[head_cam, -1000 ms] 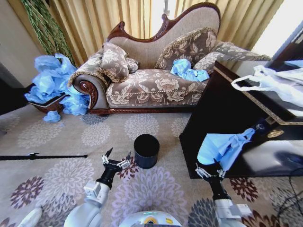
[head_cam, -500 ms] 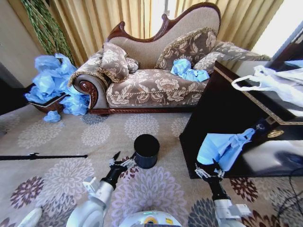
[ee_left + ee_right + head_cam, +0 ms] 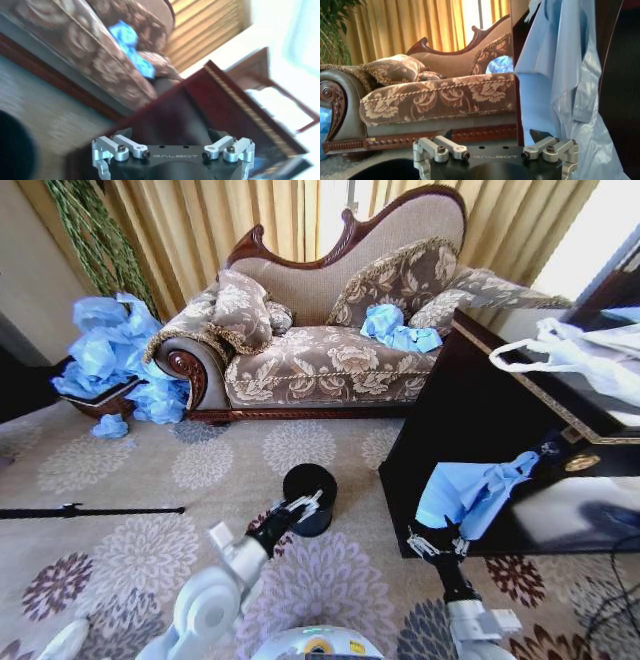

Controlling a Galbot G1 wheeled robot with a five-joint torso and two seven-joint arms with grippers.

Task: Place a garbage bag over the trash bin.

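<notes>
Garbage bag [image 3: 470, 492] hanging lengthwise down cabinet [image 3: 470, 415] front, right gripper [image 3: 437, 546] spread empty below; left gripper [image 3: 300, 507] spread at upright trash bin [image 3: 310, 498].

1. One small black cylindrical trash bin [image 3: 309, 490], at the centre of the head view on the patterned carpet.
2. One light blue translucent plastic garbage bag [image 3: 472, 492] hanging at the lower right against the dark cabinet.
3. One crumpled blue bag bundle [image 3: 397, 329] on the sofa seat, upper middle.
4. One heap of blue bags [image 3: 112, 360] at the upper left; the number of bags in it cannot be told.
5. One white plastic bag with loop handles [image 3: 575, 352], at the right edge.
6. One brown floral sofa [image 3: 330, 360].
7. One dark glossy wooden cabinet [image 3: 470, 410].
8. Two claws: the left claw [image 3: 303, 506] and the right claw [image 3: 437, 544], both in the lower half.
</notes>
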